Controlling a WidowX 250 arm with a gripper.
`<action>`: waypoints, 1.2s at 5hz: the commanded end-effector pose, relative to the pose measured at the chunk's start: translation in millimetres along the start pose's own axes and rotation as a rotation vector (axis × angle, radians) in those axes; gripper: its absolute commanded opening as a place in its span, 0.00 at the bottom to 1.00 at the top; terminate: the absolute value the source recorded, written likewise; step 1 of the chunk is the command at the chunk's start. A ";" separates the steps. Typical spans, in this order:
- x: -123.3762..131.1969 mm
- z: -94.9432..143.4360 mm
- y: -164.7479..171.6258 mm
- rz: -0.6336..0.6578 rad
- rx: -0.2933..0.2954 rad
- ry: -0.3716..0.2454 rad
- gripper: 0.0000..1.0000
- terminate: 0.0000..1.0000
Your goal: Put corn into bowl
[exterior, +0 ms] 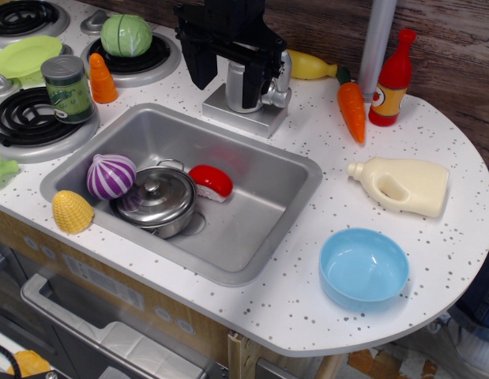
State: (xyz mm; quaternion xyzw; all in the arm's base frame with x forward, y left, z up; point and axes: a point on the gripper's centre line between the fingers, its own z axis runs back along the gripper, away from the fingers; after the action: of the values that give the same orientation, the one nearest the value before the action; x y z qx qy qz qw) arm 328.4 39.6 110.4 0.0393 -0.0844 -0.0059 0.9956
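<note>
The corn (73, 212) is a stubby yellow piece with bumpy kernel rows. It lies on the speckled counter at the front left corner of the sink. The light-blue bowl (363, 267) stands empty on the counter at the front right, far from the corn. My black gripper (228, 69) hangs at the back, over the toy faucet behind the sink. It is well away from both corn and bowl. Its fingers look spread, with nothing between them.
The sink (252, 221) holds a steel pot with lid (157, 197), a purple onion (110, 175) and a red piece (211, 181). A can (68, 87), orange cone (102, 79), cabbage (126, 35) and green plate (23, 57) are on the stove. A carrot (352, 109), red bottle (391, 79) and cream jug (404, 185) are at the right.
</note>
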 end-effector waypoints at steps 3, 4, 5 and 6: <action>-61.5 25.0 70.7 0.049 0.035 0.008 1.00 0.00; -94.2 26.3 89.2 0.066 0.048 -0.026 1.00 0.00; -119.3 12.7 86.5 0.075 0.035 -0.101 1.00 0.00; -133.6 -8.4 83.3 0.068 0.053 -0.173 1.00 0.00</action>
State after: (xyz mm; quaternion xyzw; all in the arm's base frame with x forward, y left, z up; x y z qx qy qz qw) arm 195.4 124.2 70.4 0.0451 -0.1728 0.0275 0.9835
